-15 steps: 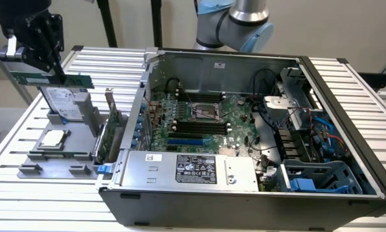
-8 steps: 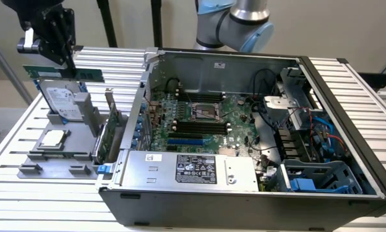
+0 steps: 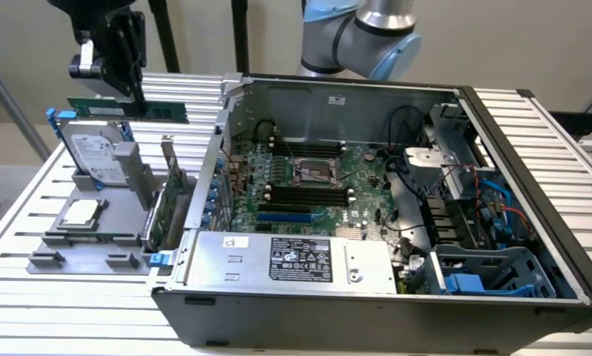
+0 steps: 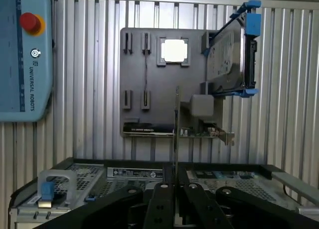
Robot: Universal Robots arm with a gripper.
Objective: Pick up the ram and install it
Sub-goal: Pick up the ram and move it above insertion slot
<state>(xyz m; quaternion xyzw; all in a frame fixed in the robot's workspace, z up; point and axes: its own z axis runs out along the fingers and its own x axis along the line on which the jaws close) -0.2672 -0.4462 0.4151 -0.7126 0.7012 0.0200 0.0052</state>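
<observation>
The ram [image 3: 162,111] is a narrow green stick held level in the air above the grey parts holder [image 3: 53,241], at the exterior view's left of the open computer case [image 3: 533,185]. My gripper [image 3: 127,96] is shut on the ram's middle from above. In the wrist view the ram [image 4: 176,139] appears edge-on as a thin line running out from between my dark fingers [image 4: 162,196], with the gripper [image 4: 176,189] shut on it. The black memory slots [image 3: 306,194] lie on the motherboard inside the case, well to the exterior view's right of the ram.
On the parts holder [image 4: 149,79] stand a hard drive in a blue frame [image 3: 93,152], a processor [image 3: 79,213] and a green expansion card [image 3: 168,200]. The case's left wall [image 3: 212,170] rises between holder and motherboard. A power supply [image 3: 286,259] sits at the case's front. A teach pendant [image 4: 25,64] lies to the wrist view's left of the holder.
</observation>
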